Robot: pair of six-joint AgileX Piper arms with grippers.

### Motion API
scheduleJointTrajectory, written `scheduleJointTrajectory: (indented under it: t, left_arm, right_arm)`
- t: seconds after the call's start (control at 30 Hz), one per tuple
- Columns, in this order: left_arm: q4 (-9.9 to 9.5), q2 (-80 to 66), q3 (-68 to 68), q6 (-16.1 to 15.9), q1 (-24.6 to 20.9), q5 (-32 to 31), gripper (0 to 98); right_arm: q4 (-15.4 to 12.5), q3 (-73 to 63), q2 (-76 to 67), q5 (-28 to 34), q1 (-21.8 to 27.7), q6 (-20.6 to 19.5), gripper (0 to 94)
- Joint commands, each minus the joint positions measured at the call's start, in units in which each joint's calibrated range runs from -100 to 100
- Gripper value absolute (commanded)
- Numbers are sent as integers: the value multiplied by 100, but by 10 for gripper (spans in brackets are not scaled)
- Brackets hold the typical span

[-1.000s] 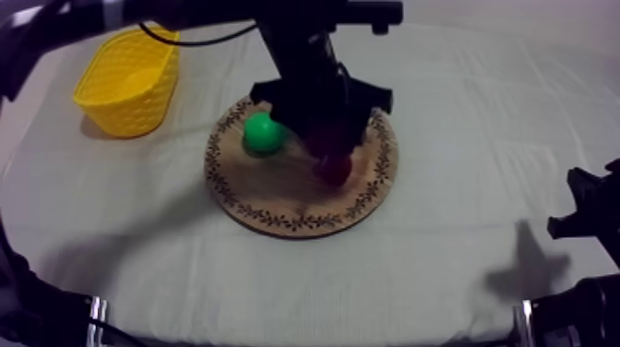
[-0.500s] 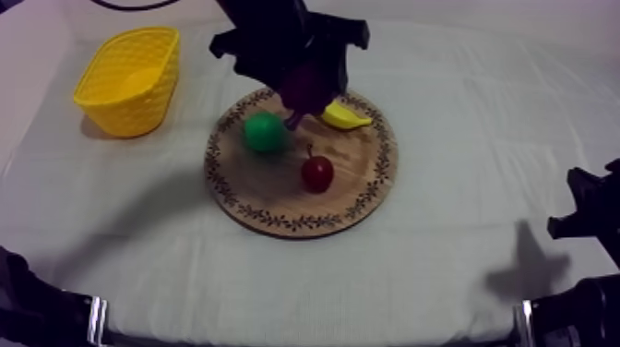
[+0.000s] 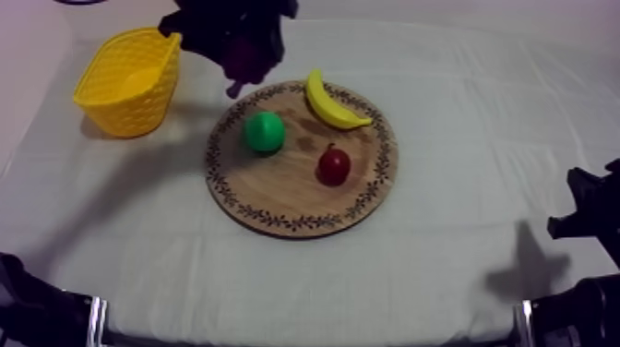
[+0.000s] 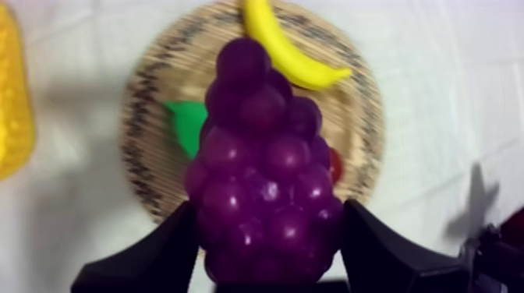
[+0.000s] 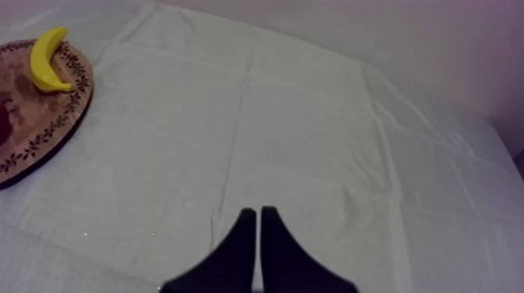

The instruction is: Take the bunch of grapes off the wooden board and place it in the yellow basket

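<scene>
My left gripper (image 3: 236, 44) is shut on the purple bunch of grapes (image 3: 246, 57) and holds it in the air, between the board's far left rim and the yellow basket (image 3: 129, 78). In the left wrist view both black fingers (image 4: 156, 253) clasp the grapes (image 4: 261, 179) at their sides, with the round wooden board (image 4: 359, 117) below and the basket (image 4: 14, 101) off to one side. On the board (image 3: 277, 198) lie a green pear (image 3: 265, 131), a banana (image 3: 330, 103) and a small red fruit (image 3: 333, 166). My right gripper (image 5: 257, 249) is shut on nothing.
The right arm (image 3: 590, 217) hangs above the table's right edge, well away from the board. Bare cloth stretches between the board (image 5: 47, 117) and that arm. The basket stands at the far left, open side up.
My left gripper has risen off the board with the grapes and swung to the far left, towards the basket. The banana and red fruit are now uncovered. The right arm has not moved.
</scene>
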Motion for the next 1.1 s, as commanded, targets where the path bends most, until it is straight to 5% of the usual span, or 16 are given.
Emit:
scheduleJointTrajectory:
  t: [0.0,0.63,1.07]
  left_arm:
    - [-5,17,13,-120,-328,1,474]
    - [-161,616,-1212,-746,-2027,516,491]
    - [-225,924,-1704,-885,-2543,714,497]
  right_arm:
    - [-2,-4,0,2,-2,-1,3]
    - [-2,-4,0,2,-2,-1,3]
    - [-2,-4,0,2,-2,-1,3]
